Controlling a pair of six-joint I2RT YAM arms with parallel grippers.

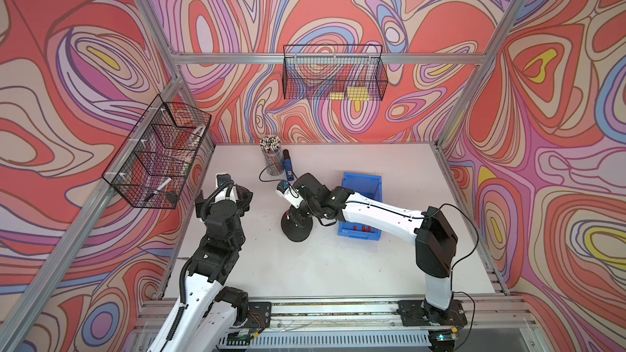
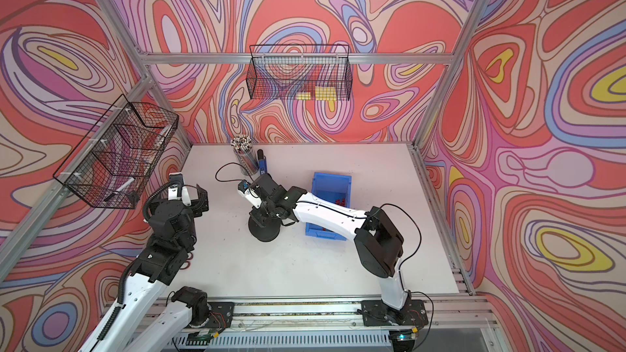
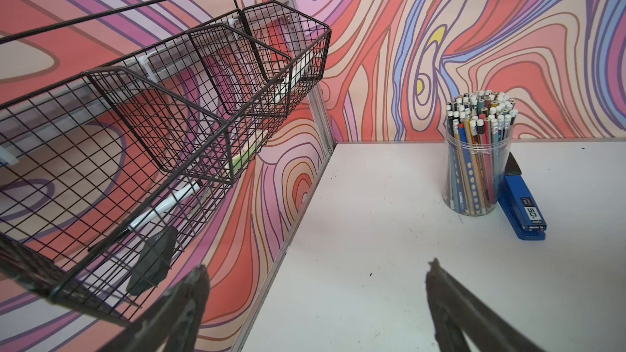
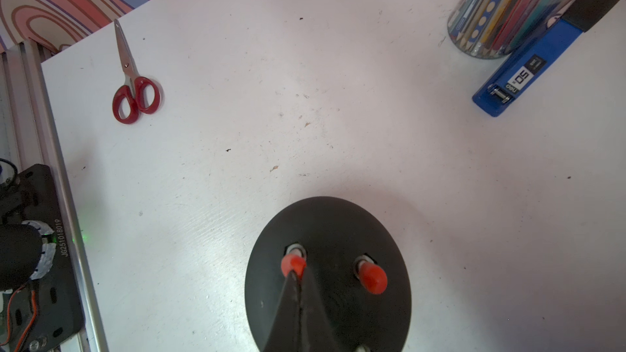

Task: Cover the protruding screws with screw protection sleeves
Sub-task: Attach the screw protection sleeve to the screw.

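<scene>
Base (image 4: pixel 338 228), matte black and dome-shaped, on the scuffed white surface (image 4: pixel 305 96), just left of a blue plastic bin (image 1: pixel 359 177). Two smooth red cylindrical screw protection sleeves (image 4: pixel 372 277) cap two silvery protruding screws (image 4: pixel 362 260); a third screw (image 4: pixel 363 348) stands bare. Right claw (image 4: pixel 296 274) is fully closed, its tips touching one sleeve. Left claw (image 3: pixel 315 286) gapes wide and holds nothing.

I count one black base (image 4: pixel 325 228). On it I see three protruding screws (image 4: pixel 294 252), two capped with red screw protection sleeves (image 4: pixel 372 278) and one bare. Right of the base is one blue bin (image 1: pixel 362 181) holding a few more sleeves, too small to count. Behind the base are one pencil cup (image 1: pixel 272 160) and one stapler (image 1: pixel 289 168). Left of it lies one pair of scissors (image 4: pixel 135 96). Above and behind hang two wire baskets (image 1: pixel 333 72) and two yellow blocks (image 1: pixel 354 93).
</scene>
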